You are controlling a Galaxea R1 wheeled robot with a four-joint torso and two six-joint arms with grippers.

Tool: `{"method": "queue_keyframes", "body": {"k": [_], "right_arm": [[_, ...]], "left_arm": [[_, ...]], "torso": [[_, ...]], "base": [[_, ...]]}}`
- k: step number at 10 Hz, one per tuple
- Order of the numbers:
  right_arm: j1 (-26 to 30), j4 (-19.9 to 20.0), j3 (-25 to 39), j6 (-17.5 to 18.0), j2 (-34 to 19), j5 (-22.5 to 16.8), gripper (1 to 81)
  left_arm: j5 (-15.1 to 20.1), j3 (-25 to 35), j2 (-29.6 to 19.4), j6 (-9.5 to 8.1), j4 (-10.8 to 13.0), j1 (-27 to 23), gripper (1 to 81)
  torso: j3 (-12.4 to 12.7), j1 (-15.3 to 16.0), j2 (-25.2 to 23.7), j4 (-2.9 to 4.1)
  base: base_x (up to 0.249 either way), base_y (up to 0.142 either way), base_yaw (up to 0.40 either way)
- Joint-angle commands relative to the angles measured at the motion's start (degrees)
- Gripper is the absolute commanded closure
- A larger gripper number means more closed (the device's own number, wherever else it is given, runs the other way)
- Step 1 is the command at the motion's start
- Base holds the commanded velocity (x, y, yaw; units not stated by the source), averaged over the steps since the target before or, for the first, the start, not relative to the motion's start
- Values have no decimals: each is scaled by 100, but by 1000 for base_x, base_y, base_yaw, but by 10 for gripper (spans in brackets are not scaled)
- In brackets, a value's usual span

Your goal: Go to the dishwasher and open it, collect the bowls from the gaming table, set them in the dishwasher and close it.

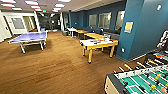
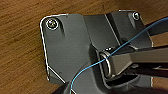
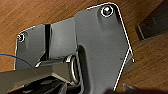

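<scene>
Wide games room with wood-plank floor [image 1: 55, 70] and dark teal walls. Near the right wall, a yellow-legged white-topped table [image 1: 98, 45], small coloured items on its top, too blurred to name. Further yellow tables [image 1: 93, 35] in a row behind it. Blue table-tennis table [image 1: 29, 37] across the floor to the left. Green-field table-football table [image 1: 140, 81] close by at lower right. Left and right grippers: fingers' state impossible to tell. Bowls and dishwasher not made out.
</scene>
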Motion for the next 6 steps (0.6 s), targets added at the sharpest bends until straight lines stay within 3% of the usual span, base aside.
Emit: {"method": "queue_keyframes", "body": {"k": [1, 6], "right_arm": [[263, 19, 14, -18, -3, -247, 10], [254, 11, 14, -9, 6, -239, 10]], "left_arm": [[262, 14, -63, 29, 44, -189, 10], [279, 13, -45, 29, 44, -181, 10]], "torso": [[0, 5, 0, 0], [0, 5, 0, 0]], "base": [[166, 0, 0], [166, 0, 0]]}}
